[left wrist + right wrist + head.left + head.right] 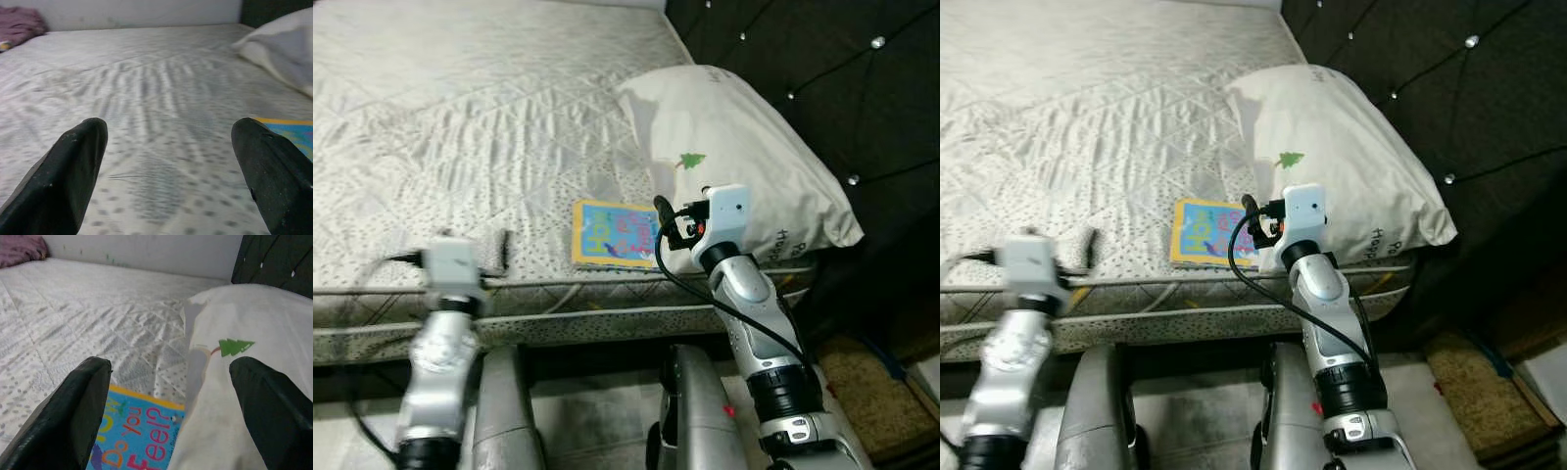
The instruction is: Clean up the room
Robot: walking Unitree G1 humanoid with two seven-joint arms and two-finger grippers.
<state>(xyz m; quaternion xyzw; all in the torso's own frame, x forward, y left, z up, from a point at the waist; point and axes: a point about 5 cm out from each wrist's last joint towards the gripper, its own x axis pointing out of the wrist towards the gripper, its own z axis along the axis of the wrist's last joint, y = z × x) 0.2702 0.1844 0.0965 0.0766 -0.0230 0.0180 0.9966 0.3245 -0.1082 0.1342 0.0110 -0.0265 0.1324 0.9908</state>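
Mattress (460, 117) is wide open out front; pillow (744, 157) crowds the book (614, 235) on its right side.

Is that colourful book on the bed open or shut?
Shut: the book lies flat on the mattress, its cover facing up, beside the pillow.
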